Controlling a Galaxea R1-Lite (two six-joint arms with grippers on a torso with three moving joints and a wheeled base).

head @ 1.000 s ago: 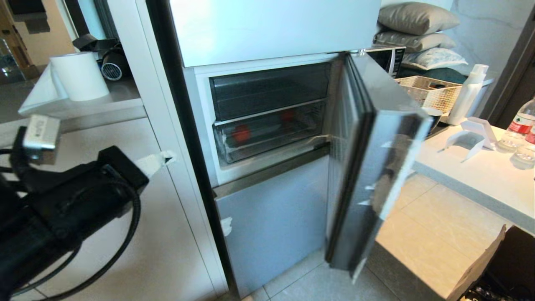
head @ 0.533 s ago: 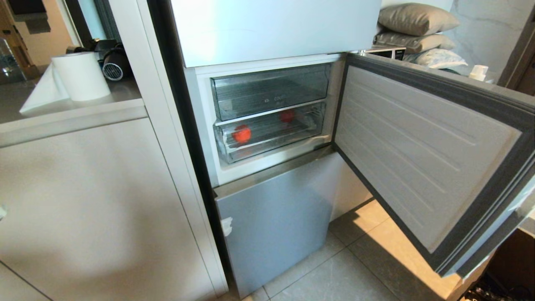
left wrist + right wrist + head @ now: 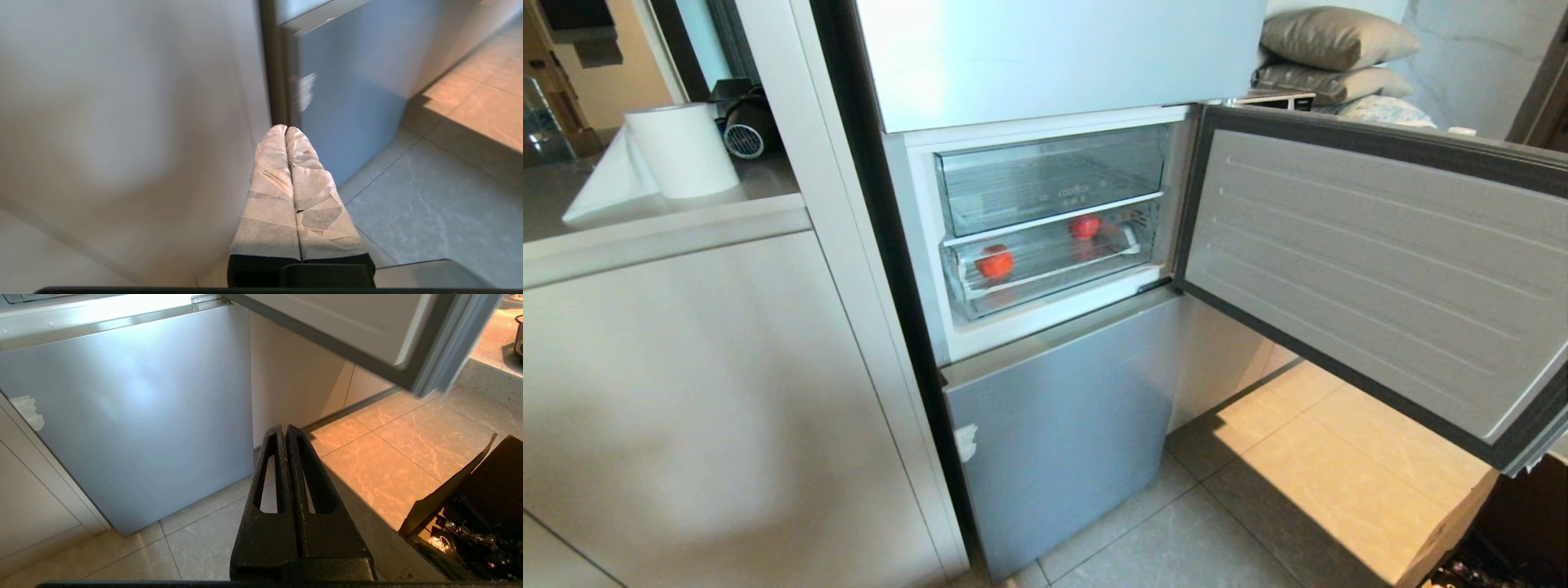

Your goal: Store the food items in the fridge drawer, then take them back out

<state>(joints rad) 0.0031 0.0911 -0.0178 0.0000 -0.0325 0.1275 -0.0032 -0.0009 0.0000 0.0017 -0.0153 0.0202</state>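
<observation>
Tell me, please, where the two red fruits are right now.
In the head view both red fruits sit in the clear fridge drawer, under the lettered bin: one front left, one back right.

2 glossy red fruits (image 3: 995, 262) (image 3: 1085, 226) sit well apart inside the closed clear fridge drawer (image 3: 1054, 287).

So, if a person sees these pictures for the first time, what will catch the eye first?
Probably the wide-open fridge door, swung out to the right. Next, the two red fruits glowing inside the clear fridge drawer, one near its front left, one farther back right. Both grippers are shut and empty, well above the floor.
</observation>
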